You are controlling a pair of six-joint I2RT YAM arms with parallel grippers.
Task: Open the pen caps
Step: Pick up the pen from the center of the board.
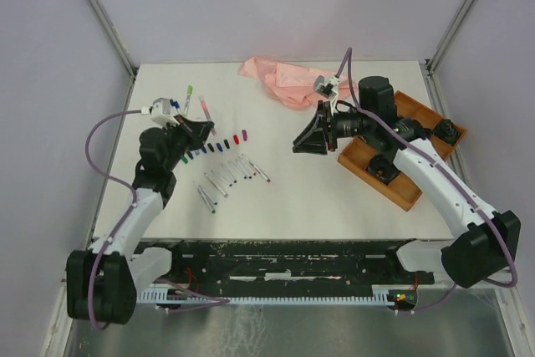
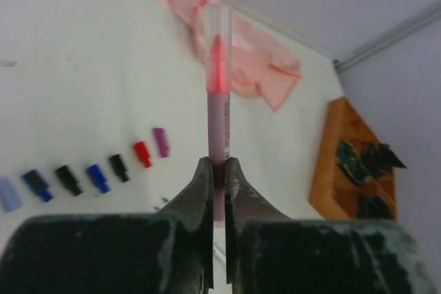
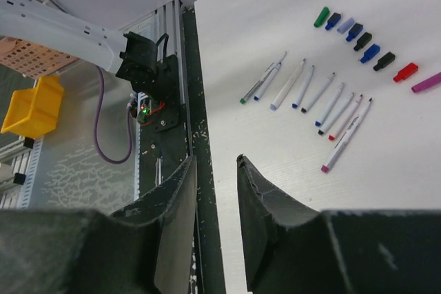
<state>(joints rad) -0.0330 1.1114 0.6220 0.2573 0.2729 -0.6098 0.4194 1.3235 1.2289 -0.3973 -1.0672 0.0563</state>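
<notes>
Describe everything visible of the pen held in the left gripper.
The pen is a slim, plastic-looking stick with a pale mauve barrel and a pink-red tip showing through its translucent cap, which is still on. It lies crosswise in the left gripper, whose jaws are shut on the barrel's lower part. Only the two fingers touch it; its rear end is visible.

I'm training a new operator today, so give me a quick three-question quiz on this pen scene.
1. True or false: the left gripper is shut on a pen whose cap is on.
2. Which holds nothing: A, the left gripper, or B, the right gripper?
3. Fill in: the loose caps lie in a ___ on the table.
Key: 1 true; 2 B; 3 row.
</notes>
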